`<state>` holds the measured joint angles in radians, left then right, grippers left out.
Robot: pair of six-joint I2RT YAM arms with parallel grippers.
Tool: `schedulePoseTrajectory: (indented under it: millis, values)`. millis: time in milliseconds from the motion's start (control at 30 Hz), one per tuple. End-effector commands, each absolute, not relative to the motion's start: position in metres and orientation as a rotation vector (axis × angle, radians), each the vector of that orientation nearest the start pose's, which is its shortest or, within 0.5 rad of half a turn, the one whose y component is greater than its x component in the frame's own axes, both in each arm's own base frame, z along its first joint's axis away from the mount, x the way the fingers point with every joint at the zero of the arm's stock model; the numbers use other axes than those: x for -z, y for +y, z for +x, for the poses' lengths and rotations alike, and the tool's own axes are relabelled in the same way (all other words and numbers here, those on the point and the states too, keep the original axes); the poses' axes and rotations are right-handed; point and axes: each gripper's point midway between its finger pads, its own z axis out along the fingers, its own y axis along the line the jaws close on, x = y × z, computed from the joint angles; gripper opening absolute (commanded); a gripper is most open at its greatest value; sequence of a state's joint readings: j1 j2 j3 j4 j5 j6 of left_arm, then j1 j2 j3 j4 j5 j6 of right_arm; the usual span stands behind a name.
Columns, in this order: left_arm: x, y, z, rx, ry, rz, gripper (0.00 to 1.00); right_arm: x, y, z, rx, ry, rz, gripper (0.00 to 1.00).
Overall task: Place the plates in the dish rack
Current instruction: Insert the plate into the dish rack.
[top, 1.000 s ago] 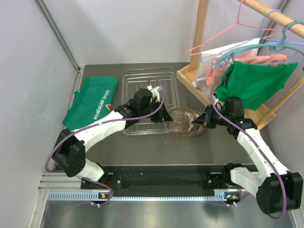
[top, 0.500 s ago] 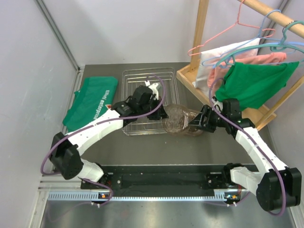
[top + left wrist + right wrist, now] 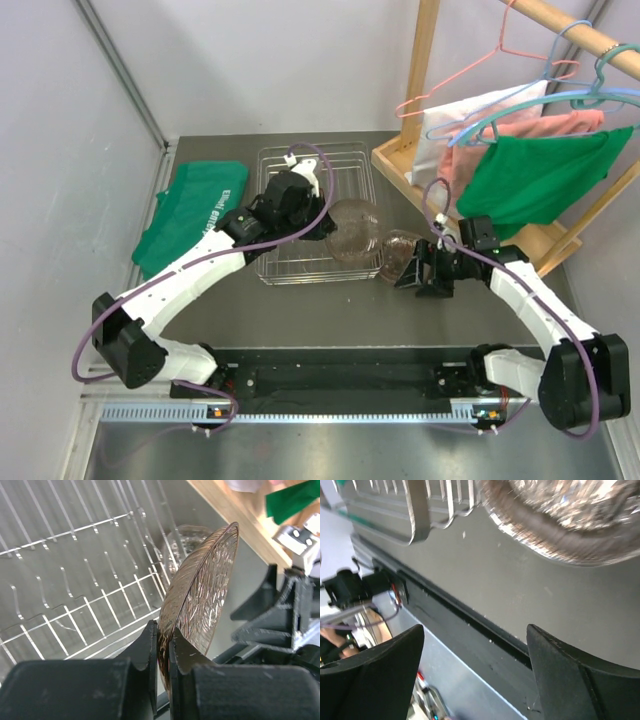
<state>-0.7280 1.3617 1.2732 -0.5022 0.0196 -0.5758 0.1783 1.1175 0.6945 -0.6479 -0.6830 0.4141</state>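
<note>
Rack: dish rack (image 3: 350, 165) is set mid-table, with thin upright tines (image 3: 65, 580) in close rows.
Left gripper (image 3: 162, 647): clamped on the rim of one brown-tinted plate. Only a narrow strip of the edge is pinched.
Held plate (image 3: 202, 590): carried on edge and tilted, above the rack's right side near the front rim.
Slip risk: smooth glass is held by a thin pinch, so the plate can be swung or dropped onto the wires by any jolt.
Slot risk: if it is lowered off-line, the rim can be caught on a tine and levered out of the grip.
Table plates (image 3: 400, 248): laid just right of the rack. The count cannot be told.
Right gripper (image 3: 475, 632): spread wide with nothing held, just beside the table plates.
Clash risk: both wrists are packed close, so the held plate can be struck.
</note>
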Motion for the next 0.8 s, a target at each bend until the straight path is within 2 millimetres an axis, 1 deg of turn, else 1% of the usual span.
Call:
schedulePoseTrajectory:
  millis: [0,33,100,133,167,200,233,300,333,400,433,467,533,567,667,700,767]
  values:
    - [-0.273,-0.276,0.288,0.719,2.171,0.162,0.0,-0.13,0.18,0.167,-1.22,2.62,-0.151,0.84]
    - [-0.273,-0.275,0.289,0.71,2.173,0.158,0.0,-0.137,0.194,0.157,-1.268,2.598,-0.248,0.85]
    - [-0.273,-0.274,0.289,0.704,2.173,0.155,0.0,-0.15,0.208,0.148,-1.309,2.557,-0.357,0.85]
    - [-0.273,-0.273,0.289,0.701,2.171,0.152,0.0,-0.157,0.216,0.144,-1.295,2.533,-0.43,0.85]
    - [-0.274,-0.273,0.29,0.701,2.169,0.154,0.0,-0.16,0.217,0.144,-1.264,2.523,-0.452,0.85]
    - [-0.275,-0.273,0.289,0.702,2.167,0.153,0.0,-0.162,0.215,0.149,-1.215,2.515,-0.438,0.85]
    - [-0.275,-0.272,0.289,0.699,2.167,0.154,0.0,-0.163,0.207,0.165,-1.082,2.503,-0.371,0.85]
    - [-0.275,-0.271,0.288,0.695,2.167,0.154,0.0,-0.173,0.192,0.177,-0.943,2.466,-0.282,0.86]
    - [-0.275,-0.27,0.288,0.69,2.167,0.156,0.0,-0.181,0.176,0.196,-0.783,2.423,-0.193,0.86]
    - [-0.274,-0.268,0.288,0.684,2.169,0.154,0.0,-0.195,0.156,0.207,-0.658,2.372,-0.077,0.89]
    - [-0.273,-0.268,0.288,0.683,2.171,0.151,0.0,-0.207,0.143,0.219,-0.578,2.319,-0.011,0.91]
    - [-0.272,-0.268,0.287,0.685,2.173,0.153,0.0,-0.217,0.131,0.224,-0.552,2.28,0.063,0.91]
    - [-0.273,-0.269,0.287,0.691,2.17,0.153,0.0,-0.225,0.119,0.23,-0.522,2.237,0.132,0.91]
    - [-0.271,-0.269,0.286,0.693,2.173,0.156,0.0,-0.231,0.109,0.232,-0.513,2.201,0.196,0.91]
    - [-0.27,-0.269,0.285,0.696,2.174,0.156,0.0,-0.225,0.085,0.233,-0.435,2.181,0.332,0.93]
    - [-0.27,-0.269,0.285,0.697,2.174,0.159,0.0,-0.215,0.072,0.233,-0.389,2.195,0.397,0.95]
    - [-0.268,-0.269,0.284,0.701,2.175,0.159,0.0,-0.201,0.063,0.233,-0.376,2.23,0.456,0.95]
